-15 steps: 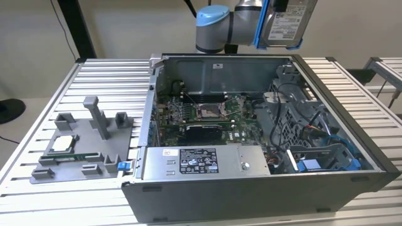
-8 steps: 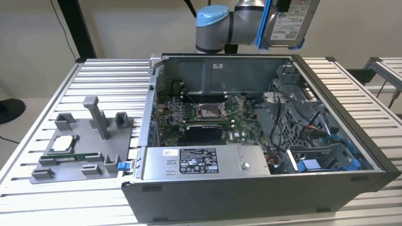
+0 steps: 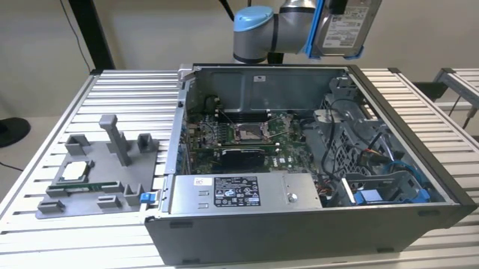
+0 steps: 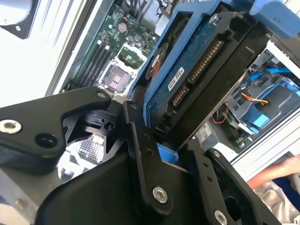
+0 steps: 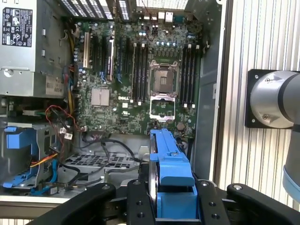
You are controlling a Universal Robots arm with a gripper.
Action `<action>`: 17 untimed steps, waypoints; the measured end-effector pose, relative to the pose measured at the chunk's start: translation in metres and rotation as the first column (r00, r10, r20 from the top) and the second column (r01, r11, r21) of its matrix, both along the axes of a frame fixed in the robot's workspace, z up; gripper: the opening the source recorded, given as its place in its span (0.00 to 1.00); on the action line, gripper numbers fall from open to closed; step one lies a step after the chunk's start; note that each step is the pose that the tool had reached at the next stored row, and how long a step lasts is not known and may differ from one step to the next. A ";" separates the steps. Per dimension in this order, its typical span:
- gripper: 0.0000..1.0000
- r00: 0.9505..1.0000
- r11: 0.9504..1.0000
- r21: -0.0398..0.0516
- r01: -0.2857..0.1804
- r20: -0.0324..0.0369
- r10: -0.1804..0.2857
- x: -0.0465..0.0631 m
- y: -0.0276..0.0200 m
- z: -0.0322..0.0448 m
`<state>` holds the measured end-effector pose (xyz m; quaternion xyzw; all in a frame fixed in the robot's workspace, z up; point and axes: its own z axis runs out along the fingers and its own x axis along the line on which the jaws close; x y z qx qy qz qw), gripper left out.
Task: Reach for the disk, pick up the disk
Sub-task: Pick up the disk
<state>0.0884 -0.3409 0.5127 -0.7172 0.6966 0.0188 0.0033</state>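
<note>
Metal and blue plastic made up the disk [image 3: 342, 25], a flat silver-grey slab with a white printed label, held high above the open computer case [image 3: 419, 216] at the back of the exterior view. In the second wrist view the black fingers [image 4: 143, 154] of the gripper [image 4: 176, 152] were closed tight on the disk's blue-railed edge, its blue circuit board and gold connector facing the camera. In the first wrist view the blue rail [image 5: 171, 161] stood clamped between the black linkages.

The case lay on its side on a table [image 3: 419, 95] of ribbed aluminium slats before a plain pale wall. Inside sat a green motherboard [image 5: 140, 75] with an empty square socket [image 5: 162, 86], a grey power supply box [image 3: 243, 193], loose cables and a blue drive bay [image 3: 389, 193]. On the exterior view's left, a grey moulded fixture [image 3: 97, 179] carried a small square chip [image 3: 75, 171].
</note>
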 end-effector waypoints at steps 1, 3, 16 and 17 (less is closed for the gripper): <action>0.00 1.000 1.000 0.000 0.000 0.000 0.000 0.000 -0.0013 -0.0001; 0.00 1.000 1.000 0.000 0.000 0.000 0.000 0.000 -0.0045 -0.0001; 0.00 1.000 1.000 0.000 0.000 0.000 0.000 0.000 -0.0338 -0.0002; 0.00 1.000 1.000 0.000 0.000 0.000 0.000 0.000 -0.0374 -0.0002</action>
